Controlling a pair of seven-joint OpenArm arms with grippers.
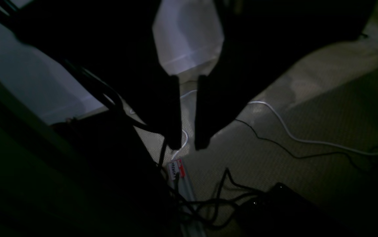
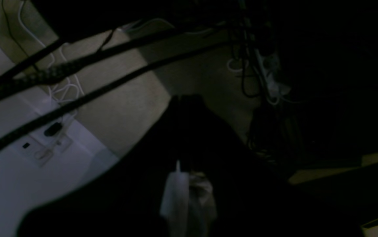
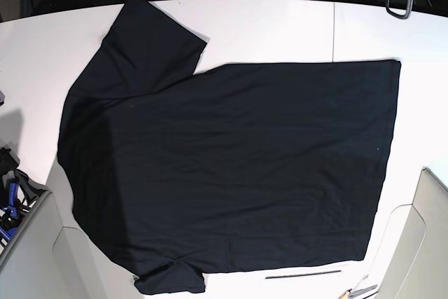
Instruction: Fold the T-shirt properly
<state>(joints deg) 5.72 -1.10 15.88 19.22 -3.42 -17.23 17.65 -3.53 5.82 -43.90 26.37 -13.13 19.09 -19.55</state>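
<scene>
While both wrist views are very dark, the left gripper (image 1: 189, 144) reads clearly: two flat, matte black fingers (image 1: 173, 112) hang parallel with a narrow gap between them, nearly shut, nothing in the gap. Below it lies pale textured floor with a white cable (image 1: 294, 135) and a thin black cable (image 1: 274, 143) snaking across, plus a small red-and-white label (image 1: 176, 168) on a grey strip. Right gripper (image 2: 184, 131) is only a black wedge shape in its own view; cannot tell whether its jaws are parted or closed. A pale, soft-looking lump (image 2: 189, 194) sits at its base, too blurred to identify. Braided black cables (image 2: 54, 74) cross above pale floor. Base view: T-shirt (image 3: 238, 166) lies spread flat on the white table (image 3: 280, 29), thin black fabric, mostly smooth, faint creases. Upper sleeve (image 3: 150, 43) fans out toward the far-left corner; lower sleeve (image 3: 171, 279) bunches at the near edge. A thin dark rod (image 3: 303, 274) lies just beside the near hem.
</scene>
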